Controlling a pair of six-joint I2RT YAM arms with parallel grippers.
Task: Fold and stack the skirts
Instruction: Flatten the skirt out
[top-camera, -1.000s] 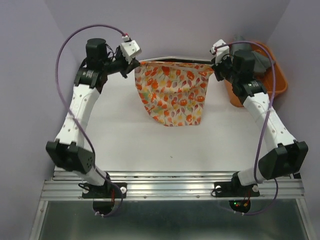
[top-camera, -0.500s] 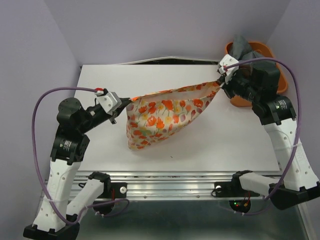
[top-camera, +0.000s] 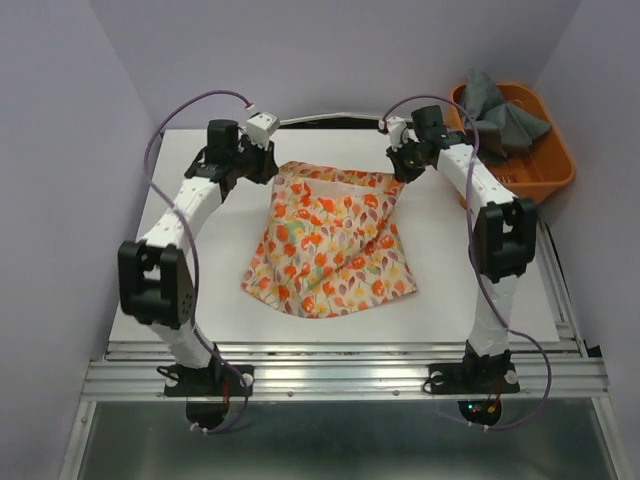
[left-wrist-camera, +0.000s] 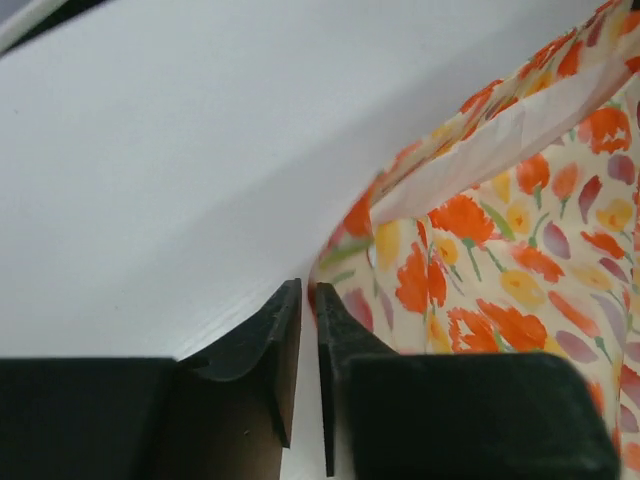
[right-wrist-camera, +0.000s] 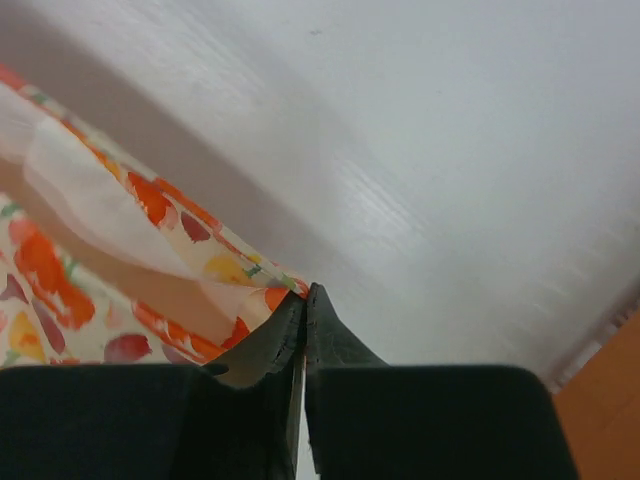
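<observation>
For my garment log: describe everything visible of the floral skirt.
The floral skirt is thin cream cloth printed with orange, red and yellow flowers. It lies rumpled on the white table, widening toward the near edge. The right gripper pinches its far right corner; the left gripper, jaws slightly parted, sits beside the far left corner.

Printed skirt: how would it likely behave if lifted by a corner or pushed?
Probably floppy: the printed skirt lies in soft creases, so a lifted corner would likely drag a sagging sheet. Seemingly thin and light: the right end effector pinches its edge between shut tips. Pushed, it would probably bunch on the table rather than slide whole.
</observation>
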